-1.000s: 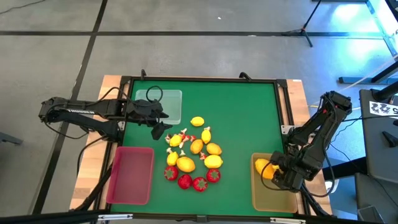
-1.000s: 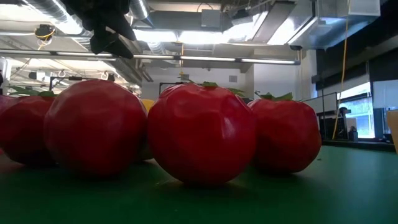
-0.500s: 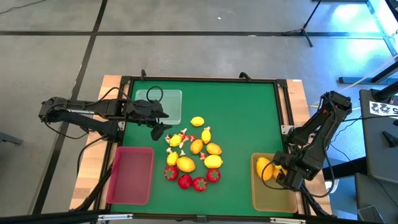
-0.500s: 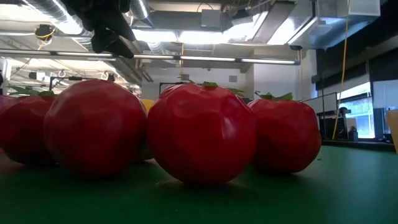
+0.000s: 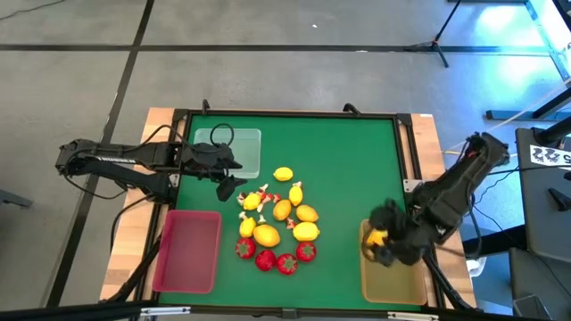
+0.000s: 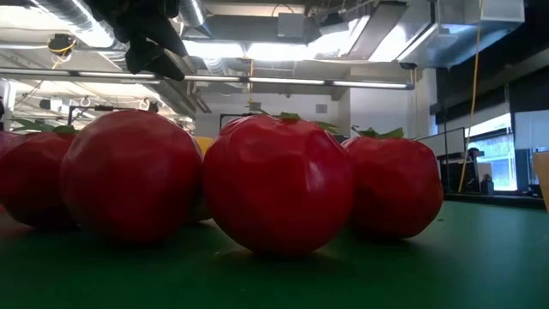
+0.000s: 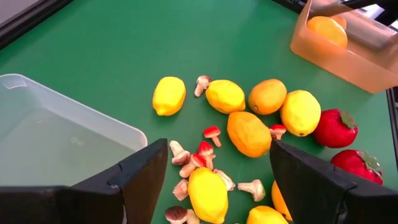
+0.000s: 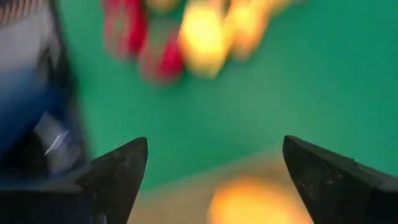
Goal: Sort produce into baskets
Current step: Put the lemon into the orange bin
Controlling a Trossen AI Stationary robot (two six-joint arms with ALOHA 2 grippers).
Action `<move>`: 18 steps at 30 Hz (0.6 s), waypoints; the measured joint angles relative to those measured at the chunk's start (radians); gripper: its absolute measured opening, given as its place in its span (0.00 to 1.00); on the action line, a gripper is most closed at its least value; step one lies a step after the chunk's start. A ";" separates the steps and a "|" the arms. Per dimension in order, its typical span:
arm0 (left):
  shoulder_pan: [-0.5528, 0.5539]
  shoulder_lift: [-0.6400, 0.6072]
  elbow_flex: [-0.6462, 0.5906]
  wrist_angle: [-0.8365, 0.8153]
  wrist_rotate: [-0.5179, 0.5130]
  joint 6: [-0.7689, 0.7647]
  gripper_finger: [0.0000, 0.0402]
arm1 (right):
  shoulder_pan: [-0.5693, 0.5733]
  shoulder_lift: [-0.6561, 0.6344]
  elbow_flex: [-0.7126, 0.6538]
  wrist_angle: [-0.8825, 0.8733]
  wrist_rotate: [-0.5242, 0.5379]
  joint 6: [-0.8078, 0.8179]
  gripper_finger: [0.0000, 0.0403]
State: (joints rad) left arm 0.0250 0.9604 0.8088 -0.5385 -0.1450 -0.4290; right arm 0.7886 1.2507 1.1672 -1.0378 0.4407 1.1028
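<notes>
Swinging inward over the tan tray (image 5: 393,285), the right gripper (image 5: 382,242) is now hanging above the tray's far-left corner, nearer the green mat (image 5: 339,169) than a second ago, when it sat farther toward the table's right edge; its fingers (image 8: 118,174) are standing wide apart with nothing between them. Two yellow-orange fruits are lying loose in that tray, partly hidden under the gripper from above, and one showing blurred between the fingers in the right wrist view (image 8: 261,202).

Left gripper (image 5: 228,185) is hovering unchanged just beside the clear tray (image 5: 245,143), at the far-left edge of the produce pile, fingers (image 7: 140,177) spread and empty.

Pile is lying as before in mid-mat: lemons (image 5: 284,175) and an orange piece (image 7: 249,133) scattered, small white-and-red bits (image 7: 199,155) among them, tomatoes (image 5: 286,263) in a row on the near side, filling the low view (image 6: 279,184).

Red tray (image 5: 187,250) is sitting at the near-left, nothing in it; clear tray also holding nothing that can be made out
</notes>
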 joint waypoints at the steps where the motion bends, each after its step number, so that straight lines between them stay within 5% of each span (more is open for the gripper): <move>1: 0.000 0.000 0.000 0.000 0.000 0.000 0.69 | -0.030 0.000 0.015 0.001 0.084 -0.054 0.92; 3: 0.000 0.000 0.000 0.000 0.000 -0.008 0.69 | -0.099 0.004 0.033 0.010 0.182 -0.153 0.92; 6: 0.000 0.000 0.000 0.000 0.000 -0.033 0.69 | -0.219 0.026 0.034 0.065 0.167 -0.301 0.92; 13: 0.000 0.000 0.000 -0.003 0.000 -0.037 0.69 | -0.500 0.172 0.033 0.291 -0.085 -0.702 0.92; 18: 0.000 0.000 0.000 -0.004 0.000 -0.045 0.69 | -0.627 0.293 0.033 0.359 -0.265 -0.832 0.92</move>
State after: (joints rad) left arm 0.0250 0.9605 0.8088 -0.5428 -0.1447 -0.4741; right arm 0.1615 1.5437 1.1999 -0.6792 0.1755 0.2712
